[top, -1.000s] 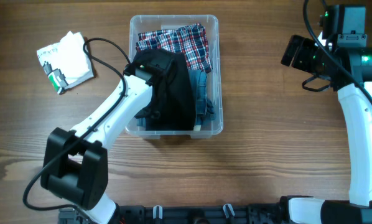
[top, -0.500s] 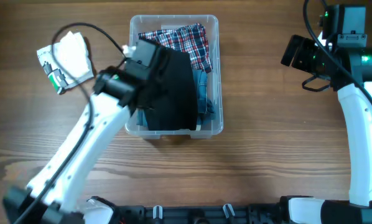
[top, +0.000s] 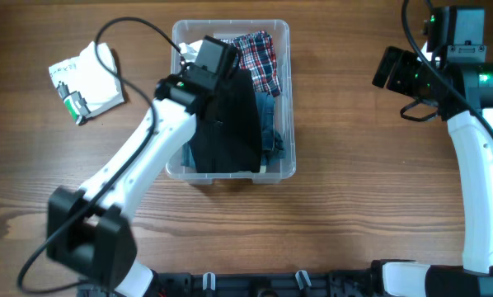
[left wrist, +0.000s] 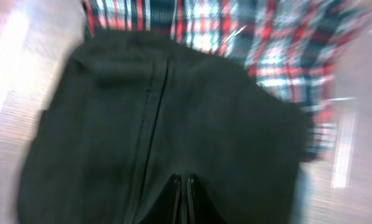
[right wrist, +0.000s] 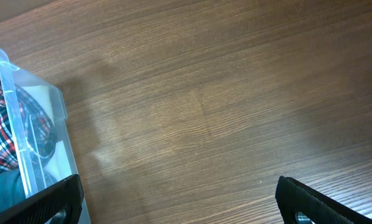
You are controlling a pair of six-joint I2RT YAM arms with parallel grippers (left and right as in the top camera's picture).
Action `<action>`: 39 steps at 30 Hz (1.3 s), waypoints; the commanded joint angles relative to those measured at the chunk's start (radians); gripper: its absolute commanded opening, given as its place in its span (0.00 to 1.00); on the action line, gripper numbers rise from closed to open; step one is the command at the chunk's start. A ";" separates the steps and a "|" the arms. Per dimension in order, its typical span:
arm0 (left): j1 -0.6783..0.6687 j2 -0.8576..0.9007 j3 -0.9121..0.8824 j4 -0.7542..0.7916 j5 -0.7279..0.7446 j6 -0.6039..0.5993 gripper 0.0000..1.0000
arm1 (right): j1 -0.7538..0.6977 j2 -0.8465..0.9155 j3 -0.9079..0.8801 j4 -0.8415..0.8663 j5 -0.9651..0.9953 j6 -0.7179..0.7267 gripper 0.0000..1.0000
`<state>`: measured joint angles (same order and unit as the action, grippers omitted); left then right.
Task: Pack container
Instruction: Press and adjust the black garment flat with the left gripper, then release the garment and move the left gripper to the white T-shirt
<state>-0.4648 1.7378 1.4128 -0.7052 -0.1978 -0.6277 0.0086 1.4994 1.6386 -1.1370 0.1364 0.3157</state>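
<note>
Sitting on the wood-grain desk (top: 354,190) toward its far edge, the container (top: 290,91) is a clear plastic rectangular bin with rounded corners and a rimmed edge. Inside lie a red plaid cloth (top: 261,59), a matte black garment (top: 230,124) with a stitched seam, and blue denim (top: 271,128). The left gripper (left wrist: 182,190) hangs over the black fabric, jaws together. The right gripper (right wrist: 180,199) hovers well apart, jaws spread wide. A crumpled white packet (top: 86,78) lies to the left.

The brown, wood-grained worktop (top: 337,206) ran with its grain from side to side. Toward its far left corner lay a crumpled white packet (top: 90,76), resting flat on the wood. A small green-and-black printed patch (top: 72,102) showed at its near-left edge.
</note>
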 commanded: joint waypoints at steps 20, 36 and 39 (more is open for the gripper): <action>0.088 -0.224 0.003 0.013 -0.043 -0.013 0.12 | 0.000 0.004 0.004 0.003 0.014 -0.009 1.00; 0.657 -0.243 -0.001 -0.134 0.233 -0.013 0.85 | 0.000 0.004 0.004 0.003 0.014 -0.009 1.00; 0.739 -0.192 -0.001 -0.133 0.303 -0.005 1.00 | 0.000 0.004 0.004 0.003 0.014 -0.009 1.00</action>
<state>0.1829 1.4822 1.4174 -0.8360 -0.0383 -0.6357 0.0086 1.4994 1.6386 -1.1374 0.1364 0.3153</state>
